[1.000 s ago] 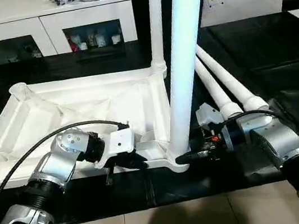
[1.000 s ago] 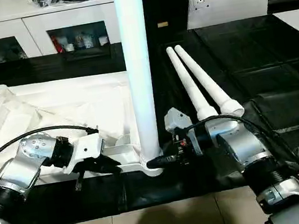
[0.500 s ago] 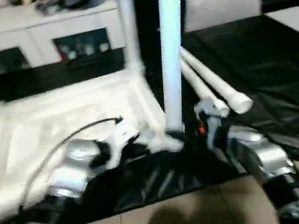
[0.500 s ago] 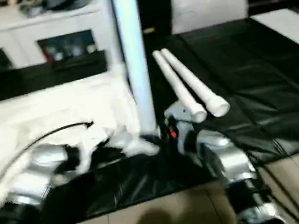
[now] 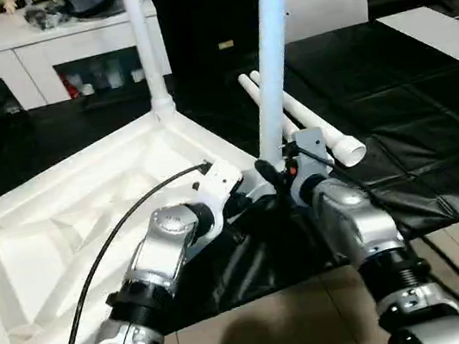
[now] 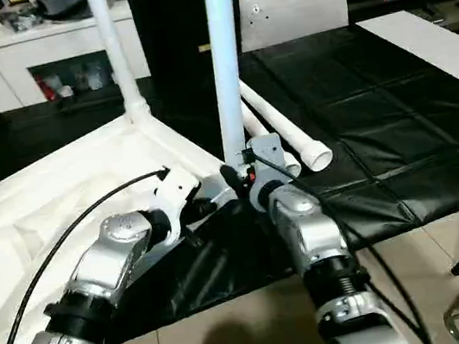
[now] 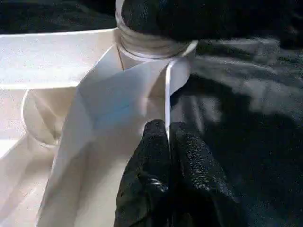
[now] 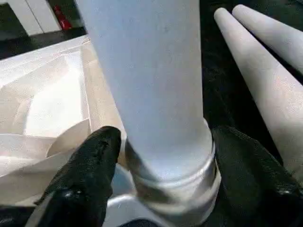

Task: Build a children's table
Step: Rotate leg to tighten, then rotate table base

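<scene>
The white plastic rectangular tabletop (image 5: 63, 224) lies ribbed underside up on the black-covered surface (image 5: 393, 102), its near corner toward the robot and its far-left end cut off by the frame edge. Two long white tapered tubular legs stand upright in corner sockets: the near leg (image 5: 271, 61) at the corner between the arms, the far leg (image 5: 142, 46) at the corner behind it; both tops run out of frame. Two loose white legs (image 6: 289, 132) lie side by side on the surface just right of the near leg, long axes running away from the robot, wide open ends nearest.

The left pincer (image 7: 166, 137) is closed on a thin upright rib of the tabletop beside the near socket (fingers pressed together with the rib edge between them). The right pincer (image 8: 161, 161) has one black finger (image 8: 92, 165) on each side of the near leg's base, open and not gripping, at the socket collar. In the head views both pincers are largely hidden behind the wrists.
</scene>
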